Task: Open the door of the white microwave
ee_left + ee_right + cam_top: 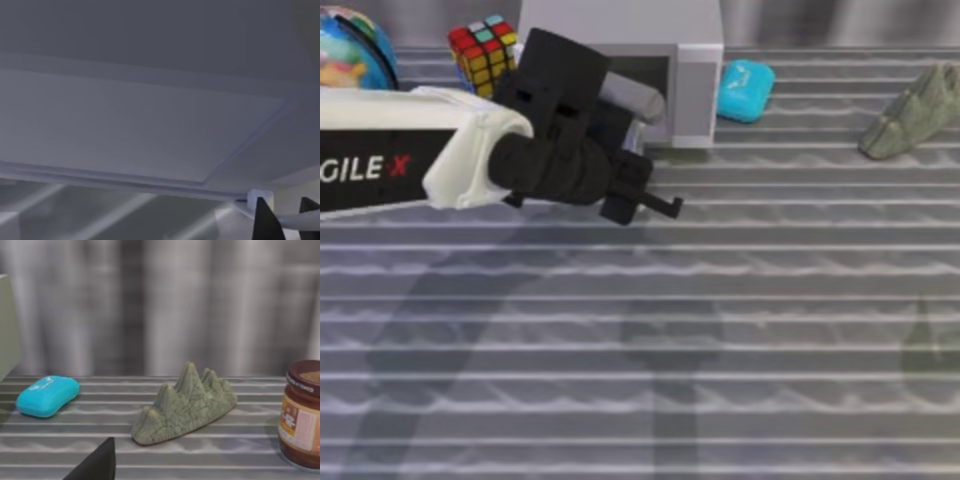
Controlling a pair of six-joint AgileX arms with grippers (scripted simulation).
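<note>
Your white microwave (665, 40) sits at the table's far edge, left of centre — a smooth, boxy shell. Its flat door (638, 95) with the grey window is swung partly outward. Your left gripper (645, 200) reaches in from the left in front of it; whether its dark fingers grip the door's edge, you cannot tell.

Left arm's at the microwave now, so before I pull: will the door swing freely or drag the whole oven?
The door looks like a stiff flat panel, probably swinging as one piece. The white microwave is the biggest, boxiest thing here, so likely stays put. The left gripper sits at the door's front; pull gently anyway.
</note>
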